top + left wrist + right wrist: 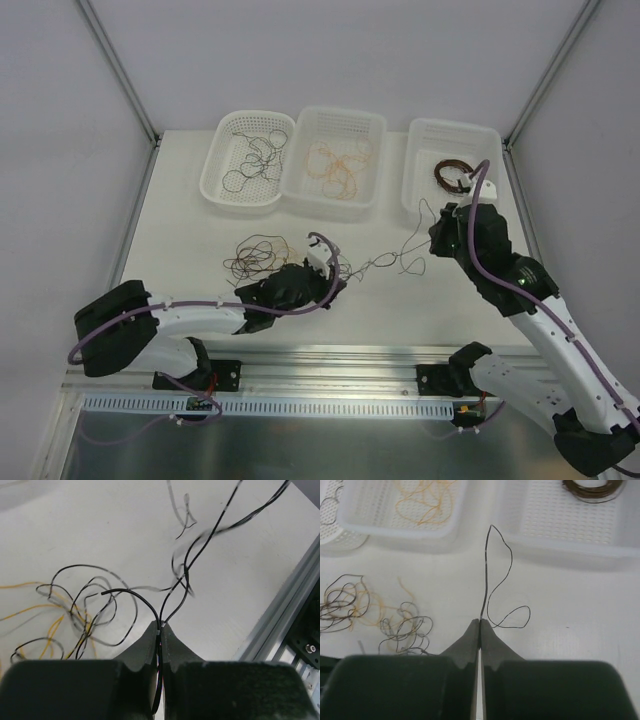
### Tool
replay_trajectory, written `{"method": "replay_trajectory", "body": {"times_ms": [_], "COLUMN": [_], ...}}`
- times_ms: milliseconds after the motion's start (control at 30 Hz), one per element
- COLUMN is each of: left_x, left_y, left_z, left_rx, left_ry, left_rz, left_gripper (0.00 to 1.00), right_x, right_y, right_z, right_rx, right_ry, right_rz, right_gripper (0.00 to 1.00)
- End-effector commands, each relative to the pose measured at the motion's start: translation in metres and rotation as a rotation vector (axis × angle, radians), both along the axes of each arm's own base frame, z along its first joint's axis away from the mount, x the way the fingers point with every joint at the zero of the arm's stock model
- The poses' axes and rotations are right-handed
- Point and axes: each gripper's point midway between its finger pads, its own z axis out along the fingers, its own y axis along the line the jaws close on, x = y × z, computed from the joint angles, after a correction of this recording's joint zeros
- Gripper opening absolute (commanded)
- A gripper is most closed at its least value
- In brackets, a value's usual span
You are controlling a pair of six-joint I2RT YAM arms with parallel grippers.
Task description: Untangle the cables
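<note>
Three baskets stand in a row along the far edge of the table: left basket, middle basket, right basket. Loose wires lie in the left and middle ones, and a wire ring in the right one. The cables lie left of the table's centre, before the left and middle baskets. The left gripper is at the heap's right side. The right gripper is well to the right, before the right basket. One strand runs between them.

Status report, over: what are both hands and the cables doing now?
Left hand shut on black cable. Right hand shut on thin dark cable. Tangle lies beside left hand. Baskets behind, apart.
</note>
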Motion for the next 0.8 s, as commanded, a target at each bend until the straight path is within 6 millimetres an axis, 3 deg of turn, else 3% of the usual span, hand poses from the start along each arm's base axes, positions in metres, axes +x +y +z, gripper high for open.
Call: {"method": "replay_trajectory", "body": {"times_ms": [0,33,100,133,200,233,400,567,767], "left_x": [0.004,0.011,0.018,0.027,0.032,0.036,0.029,0.018,0.019], "left_y": [0.039,0.052,0.078,0.107,0.136,0.163,0.218,0.245,0.251], "left_z": [-0.009,-0.004,-0.018,-0.031,-0.047,-0.057,-0.085,-0.106,-0.107], "left_rx": [0.043,0.039,0.078,0.138,0.163,0.204,0.214,0.198,0.176], "left_ry": [0.033,0.035,0.088,0.136,0.215,0.251,0.407,0.535,0.565], "left_rz": [0.098,0.145,0.24,0.331,0.443,0.533,0.764,0.889,0.923], "left_gripper": [0.0,0.0,0.0,0.0,0.0,0.0,0.0,0.0,0.0], "right_x": [0.004,0.003,0.002,0.002,0.001,-0.001,-0.009,-0.018,-0.028], "right_y": [-0.042,-0.048,-0.052,-0.054,-0.055,-0.055,-0.052,-0.059,-0.08], "right_z": [0.034,0.039,0.052,0.055,0.068,0.07,0.095,0.136,0.186], "right_rx": [-0.069,-0.061,-0.052,-0.057,-0.051,-0.057,-0.018,-0.035,-0.063], "right_ry": [-0.095,-0.104,-0.129,-0.131,-0.155,-0.153,-0.19,-0.283,-0.398], "right_rz": [-0.115,-0.127,-0.13,-0.128,-0.126,-0.115,-0.08,-0.062,-0.124], "right_gripper": [0.0,0.01,0.01,0.01,0.01,0.01,0.01,0.0,0.01]}}
